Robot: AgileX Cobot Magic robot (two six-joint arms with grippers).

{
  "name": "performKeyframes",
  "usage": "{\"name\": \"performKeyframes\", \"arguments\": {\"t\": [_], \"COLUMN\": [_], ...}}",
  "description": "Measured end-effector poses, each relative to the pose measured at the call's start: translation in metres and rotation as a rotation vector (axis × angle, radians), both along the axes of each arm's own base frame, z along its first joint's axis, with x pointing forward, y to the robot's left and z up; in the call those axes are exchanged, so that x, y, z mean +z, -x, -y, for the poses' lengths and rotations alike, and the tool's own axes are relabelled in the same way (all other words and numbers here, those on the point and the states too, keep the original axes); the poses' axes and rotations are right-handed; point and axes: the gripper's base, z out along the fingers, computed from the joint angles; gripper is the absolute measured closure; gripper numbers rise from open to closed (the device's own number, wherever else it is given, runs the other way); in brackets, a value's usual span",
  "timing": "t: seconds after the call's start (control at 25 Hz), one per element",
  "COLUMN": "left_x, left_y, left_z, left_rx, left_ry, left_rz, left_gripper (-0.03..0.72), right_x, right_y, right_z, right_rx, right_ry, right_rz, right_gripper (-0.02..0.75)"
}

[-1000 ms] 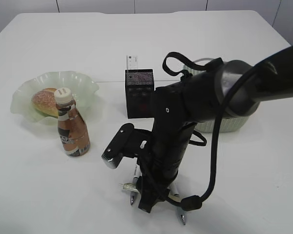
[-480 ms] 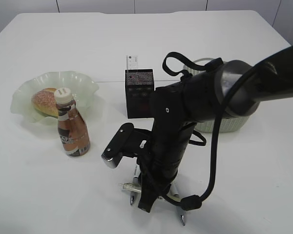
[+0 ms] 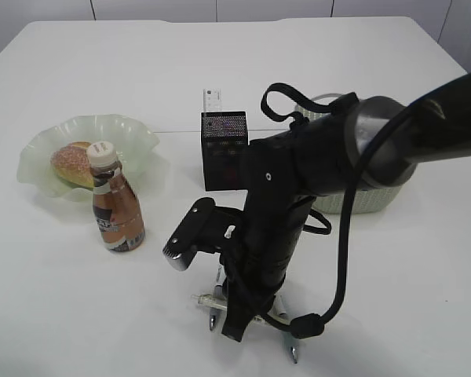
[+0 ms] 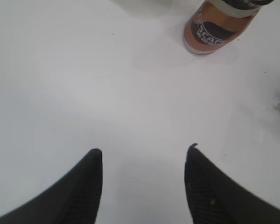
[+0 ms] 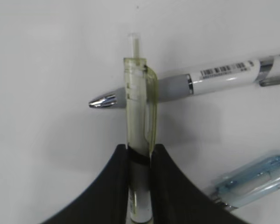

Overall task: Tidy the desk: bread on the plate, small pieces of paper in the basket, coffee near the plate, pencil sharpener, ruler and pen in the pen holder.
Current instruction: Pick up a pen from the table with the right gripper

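In the right wrist view my right gripper [image 5: 140, 150] is shut on a clear yellow-green pen [image 5: 139, 93], which lies crosswise over a white pen [image 5: 214, 78]. A clear blue pen [image 5: 252, 179] lies beside them. In the exterior view the right arm reaches down at the table's front centre [image 3: 235, 326], with pen ends [image 3: 206, 301] showing around it. My left gripper [image 4: 144, 151] is open and empty over bare table. The coffee bottle [image 3: 116, 208] stands by the green plate [image 3: 133, 133], which holds the bread [image 3: 71, 163]. The bottle's base also shows in the left wrist view [image 4: 219, 28]. The black pen holder [image 3: 224, 149] holds the ruler [image 3: 211, 100]. No pencil sharpener or paper is in view.
A pale woven basket [image 3: 377, 198] stands at the right, mostly hidden behind the right arm. The arm's cable [image 3: 341, 259] loops down toward the table in front of it.
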Motion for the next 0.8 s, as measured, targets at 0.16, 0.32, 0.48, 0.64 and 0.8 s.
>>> {"name": "performKeyframes", "arguments": {"t": [0.16, 0.32, 0.48, 0.64, 0.8], "left_x": [0.000, 0.000, 0.000, 0.000, 0.000], "left_y": [0.000, 0.000, 0.000, 0.000, 0.000], "left_z": [0.000, 0.000, 0.000, 0.000, 0.000], "left_rx": [0.000, 0.000, 0.000, 0.000, -0.001], "left_ry": [0.000, 0.000, 0.000, 0.000, -0.001], "left_rz": [0.000, 0.000, 0.000, 0.000, 0.000], "left_gripper": [0.273, 0.273, 0.273, 0.273, 0.273], "right_x": [0.006, 0.018, 0.047, 0.077, 0.109], "right_y": [0.000, -0.003, -0.004, -0.005, -0.018], "right_z": [-0.001, -0.005, -0.007, -0.001, 0.023], "right_rx": [0.010, 0.008, -0.002, -0.045, -0.133], "right_ry": [0.020, -0.003, -0.070, -0.168, -0.320], "right_rz": [-0.036, -0.023, 0.032, 0.055, 0.066], "right_gripper": [0.656, 0.656, 0.656, 0.656, 0.656]}}
